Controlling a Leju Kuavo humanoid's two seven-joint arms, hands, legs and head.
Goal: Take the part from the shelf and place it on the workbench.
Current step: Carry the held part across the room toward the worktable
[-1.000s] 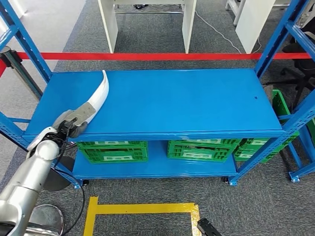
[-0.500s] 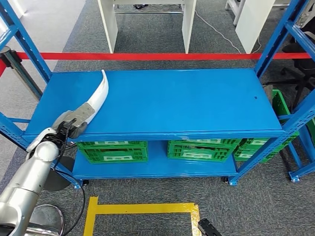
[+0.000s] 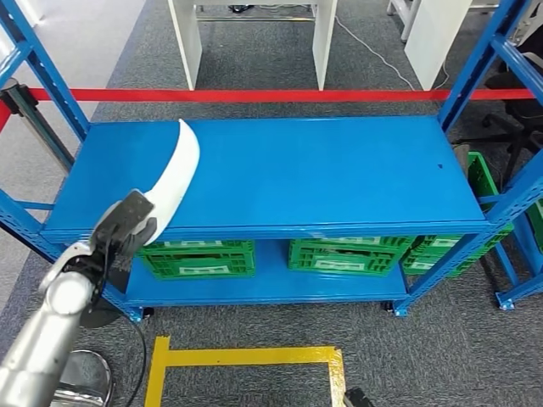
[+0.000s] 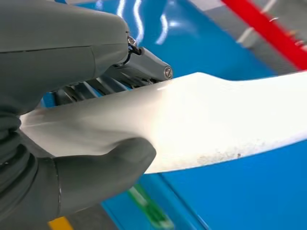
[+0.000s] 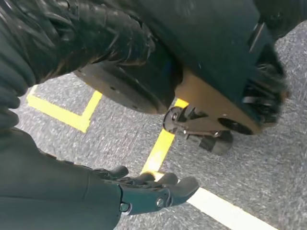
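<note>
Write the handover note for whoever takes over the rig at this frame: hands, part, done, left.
Left hand: grips the near end of the white curved part, at the left front edge of the blue shelf.
Right hand: hangs over the floor, fingers apart, holding nothing.
Done: part grasped; whether it is clear of the shelf cannot be told.
Left: take it off the shelf and place it on the workbench.

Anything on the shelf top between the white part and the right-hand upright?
Nothing: head view shows bare blue shelf top from the white part to the upright.

Glossy white plastic part (image 4: pixel 224 120); glossy painted-metal shelf (image 3: pixel 307 178).
</note>
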